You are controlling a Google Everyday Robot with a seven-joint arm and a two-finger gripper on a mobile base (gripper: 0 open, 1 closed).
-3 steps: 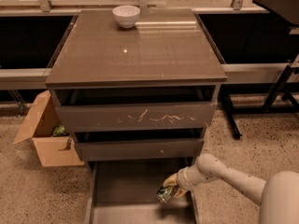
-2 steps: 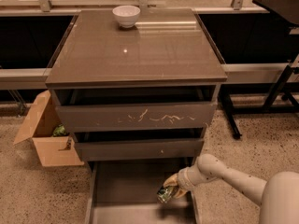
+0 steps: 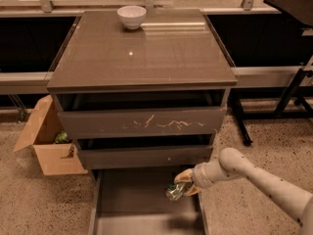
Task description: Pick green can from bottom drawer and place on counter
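The green can (image 3: 173, 192) is held tilted in my gripper (image 3: 182, 184), just above the right side of the open bottom drawer (image 3: 132, 199). The gripper's tan fingers (image 3: 183, 176) close around the can's upper end. My white arm reaches in from the lower right. The glossy grey-brown counter (image 3: 146, 53) tops the cabinet above.
A white bowl (image 3: 131, 16) stands at the counter's back edge. Above the bottom drawer are the white-scratched drawer (image 3: 146, 122) and a slimmer plain drawer (image 3: 144, 155), both slightly open. An open cardboard box (image 3: 46, 143) sits on the speckled floor at the left. Black table legs (image 3: 288, 97) stand at the right.
My gripper has lifted a little with the green can in it, up from the drawer floor. Nothing else has moved.
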